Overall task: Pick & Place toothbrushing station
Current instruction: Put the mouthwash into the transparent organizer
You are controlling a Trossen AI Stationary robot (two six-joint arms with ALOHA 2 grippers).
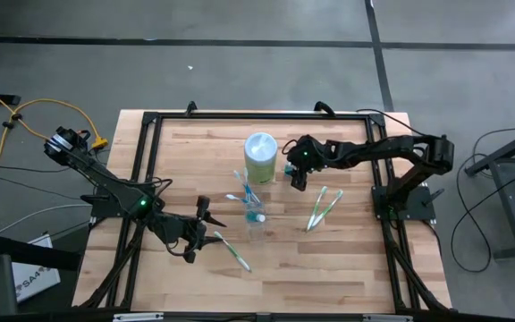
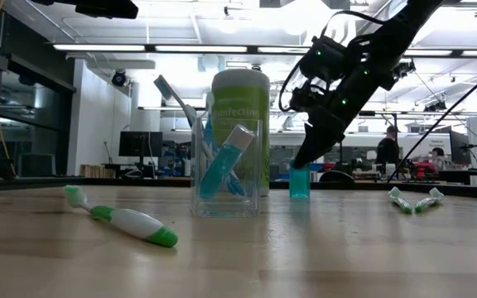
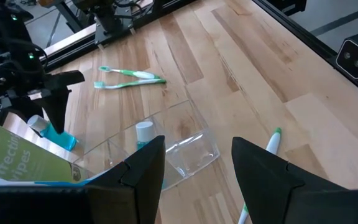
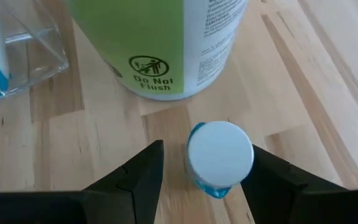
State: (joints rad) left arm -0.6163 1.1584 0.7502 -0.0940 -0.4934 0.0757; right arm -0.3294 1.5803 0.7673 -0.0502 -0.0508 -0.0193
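Observation:
A clear tumbler stands mid-table on its base. It holds a blue-and-white toothpaste tube and blue-and-white toothbrushes. A second small blue toothpaste tube stands on the table beside a green canister. My right gripper is open and slants down over this tube, one finger on each side of it. My left gripper hovers open near the tumbler, on its left side. One green-and-white toothbrush lies flat near the left gripper. Two more lie right of the tumbler. My right gripper comes at the tube's white cap slanting down from the table's right, a finger on each side. One finger shows right against the cap's edge. I cannot tell whether it touches.
The tall green wipes canister stands just behind the tumbler and close beside the right gripper. A black frame runs along the table's edges. Bare wood lies toward the near edge.

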